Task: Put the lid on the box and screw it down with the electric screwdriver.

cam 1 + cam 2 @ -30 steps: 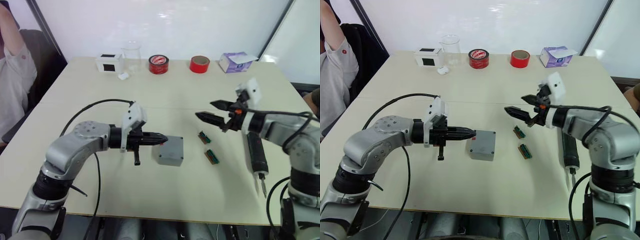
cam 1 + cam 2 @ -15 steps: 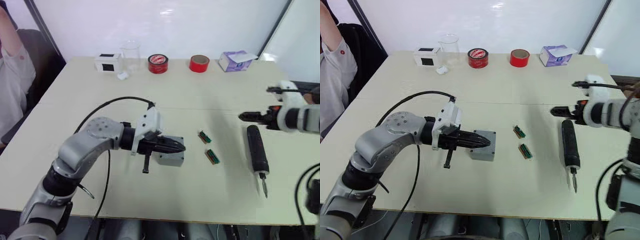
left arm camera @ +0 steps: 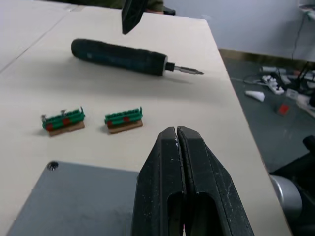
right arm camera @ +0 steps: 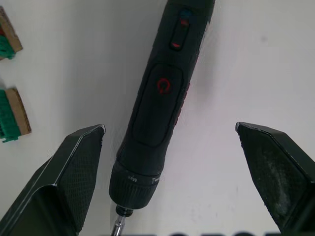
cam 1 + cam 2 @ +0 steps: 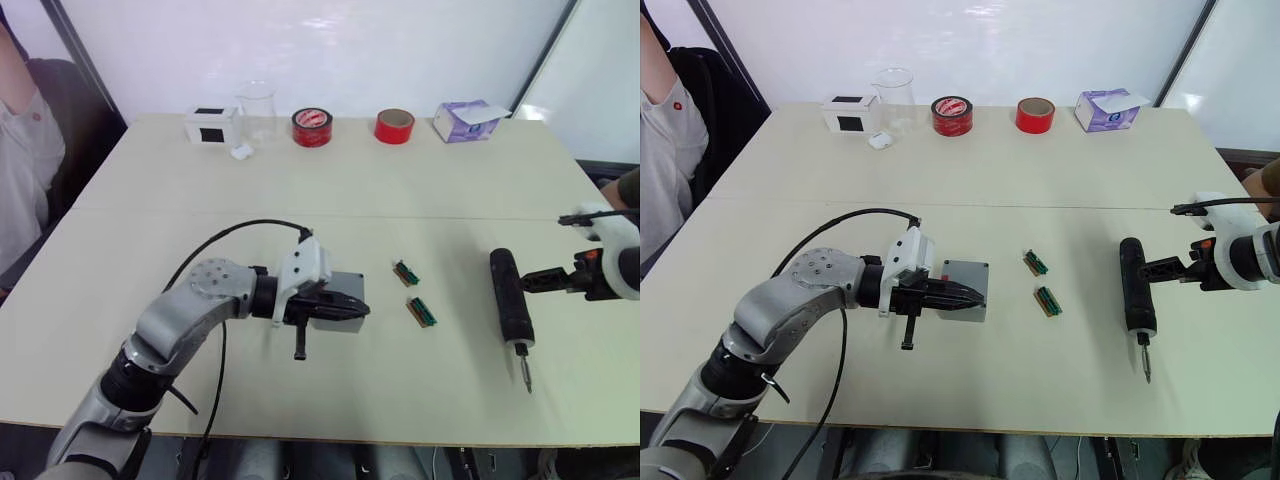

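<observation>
The electric screwdriver (image 5: 1136,299) lay flat on the surface (image 5: 970,390) at the near right, ungrasped, with the right gripper (image 4: 167,169) poised over it, its fingers spread wide on either side of the barrel. Slightly farther in, the left gripper (image 3: 178,147) rested over the box (image 5: 965,289), fingers pressed together and empty. The lid appeared already seated on the box, so I judged that picking up the tool and driving the screws remained.
</observation>
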### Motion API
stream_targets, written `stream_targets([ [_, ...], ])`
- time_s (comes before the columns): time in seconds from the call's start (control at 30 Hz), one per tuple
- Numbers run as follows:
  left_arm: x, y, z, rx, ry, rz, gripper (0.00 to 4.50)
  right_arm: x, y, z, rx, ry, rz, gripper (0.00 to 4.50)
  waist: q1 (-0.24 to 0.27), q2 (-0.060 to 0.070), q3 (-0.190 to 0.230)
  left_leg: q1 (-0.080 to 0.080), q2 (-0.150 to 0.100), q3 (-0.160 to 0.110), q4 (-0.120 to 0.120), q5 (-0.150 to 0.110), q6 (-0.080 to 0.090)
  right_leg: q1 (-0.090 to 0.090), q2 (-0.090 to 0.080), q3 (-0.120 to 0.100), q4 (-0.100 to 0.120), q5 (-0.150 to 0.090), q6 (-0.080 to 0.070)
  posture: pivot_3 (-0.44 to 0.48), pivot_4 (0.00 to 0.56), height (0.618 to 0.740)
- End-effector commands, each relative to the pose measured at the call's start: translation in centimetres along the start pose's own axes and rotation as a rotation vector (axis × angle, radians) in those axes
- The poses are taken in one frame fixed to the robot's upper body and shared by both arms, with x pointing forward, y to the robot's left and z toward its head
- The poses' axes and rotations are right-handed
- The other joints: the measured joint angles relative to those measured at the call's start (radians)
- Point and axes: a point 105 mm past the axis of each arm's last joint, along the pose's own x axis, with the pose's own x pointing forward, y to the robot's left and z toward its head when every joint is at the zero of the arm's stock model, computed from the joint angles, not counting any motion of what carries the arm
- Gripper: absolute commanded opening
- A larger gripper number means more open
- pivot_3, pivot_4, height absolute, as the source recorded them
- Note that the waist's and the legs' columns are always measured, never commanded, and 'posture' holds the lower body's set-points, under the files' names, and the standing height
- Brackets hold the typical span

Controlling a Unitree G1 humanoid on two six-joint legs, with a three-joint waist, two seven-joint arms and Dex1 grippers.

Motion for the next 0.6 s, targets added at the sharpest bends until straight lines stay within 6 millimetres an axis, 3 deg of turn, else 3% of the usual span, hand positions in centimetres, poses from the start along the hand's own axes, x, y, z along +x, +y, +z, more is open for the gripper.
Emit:
stream_targets([
  [0.03, 0.4, -0.4, 0.6, 0.038, -0.017, 0.001, 0.00, -1.1, -0.2, -0.1, -0.002, 0.013, 0.006, 4.47, -0.001, 0.000, 0.000, 0.000, 0.000, 0.000, 0.000, 0.000, 0.000, 0.000, 0.000, 0.000, 0.000, 0.000, 0.000, 0.000, 0.150, 0.740],
  [0.2, 0.3, 0.1, 1.1, 0.040, -0.037, 0.057, 0.00, 1.1, 0.6, -1.2, -0.012, 0.091, 0.058, 4.47, -0.004, 0.000, 0.000, 0.000, 0.000, 0.000, 0.000, 0.000, 0.000, 0.000, 0.000, 0.000, 0.000, 0.000, 0.001, 0.000, 0.150, 0.740],
  [0.4, -0.7, 0.7, 0.9, 0.021, -0.024, 0.091, 0.00, 2.2, 1.9, -2.1, 0.009, 0.155, 0.125, 4.47, -0.003, 0.000, 0.000, 0.000, 0.000, 0.000, 0.000, 0.000, 0.000, 0.000, 0.000, 0.000, 0.000, 0.001, 0.003, 0.000, 0.150, 0.740],
  [0.6, -0.7, 0.8, 0.7, 0.010, -0.014, 0.103, 0.00, 4.1, 1.9, -2.6, 0.000, 0.204, 0.082, 4.47, -0.003, 0.000, 0.000, 0.000, 0.000, 0.000, 0.000, 0.000, 0.000, 0.000, 0.000, 0.000, 0.000, 0.001, 0.002, 0.000, 0.150, 0.740],
])
